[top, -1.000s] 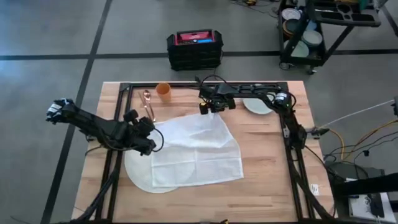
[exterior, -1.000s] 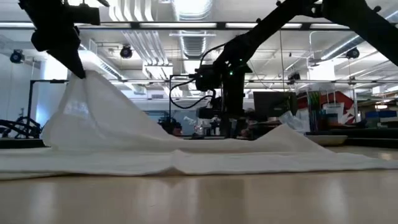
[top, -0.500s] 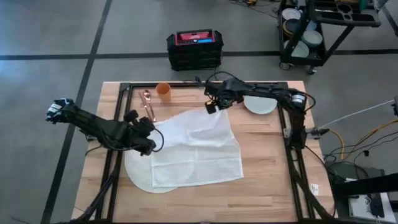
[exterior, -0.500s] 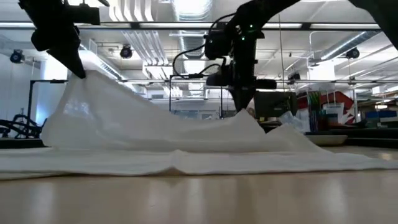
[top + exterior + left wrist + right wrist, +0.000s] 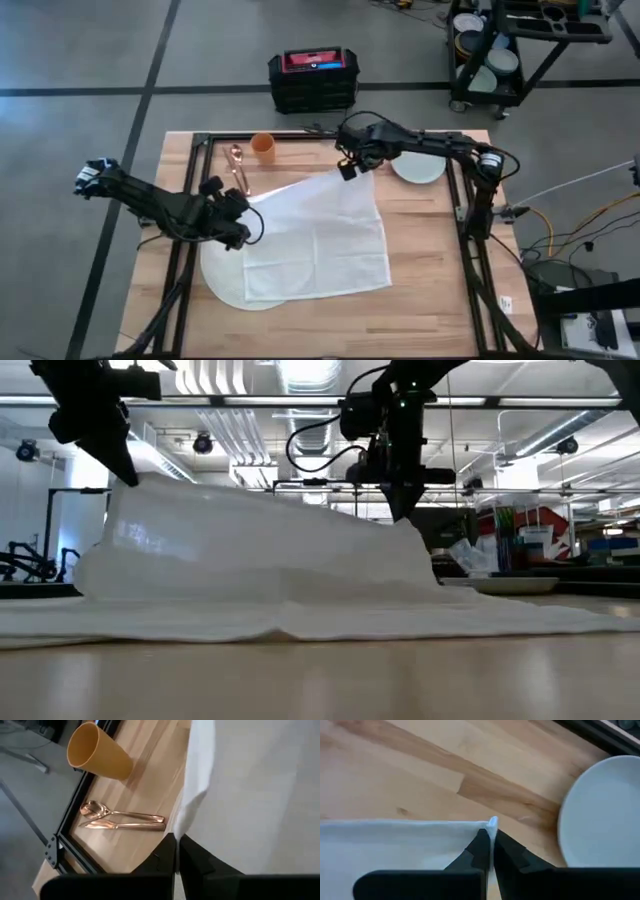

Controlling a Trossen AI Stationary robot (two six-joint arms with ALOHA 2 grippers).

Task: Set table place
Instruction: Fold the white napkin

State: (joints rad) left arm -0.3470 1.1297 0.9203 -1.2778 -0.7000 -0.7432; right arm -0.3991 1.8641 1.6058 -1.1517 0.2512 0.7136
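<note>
Only unmarked white cloth (image 5: 315,240) between pincers, no writing.

The tabletop (image 5: 430,250) is light wood with a black frame. The cloth (image 5: 320,235) and round mat (image 5: 222,280) are white. The cup (image 5: 263,146) is orange, the plate (image 5: 415,168) pale grey-green, the cutlery (image 5: 238,168) copper.

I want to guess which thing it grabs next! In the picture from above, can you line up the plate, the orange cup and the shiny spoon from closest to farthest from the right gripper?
From the right gripper:
1. Pale grey-green round plate, by the right rail.
2. Orange plastic cup, at the far edge.
3. Copper-coloured metal spoon, just past the cup.
</note>
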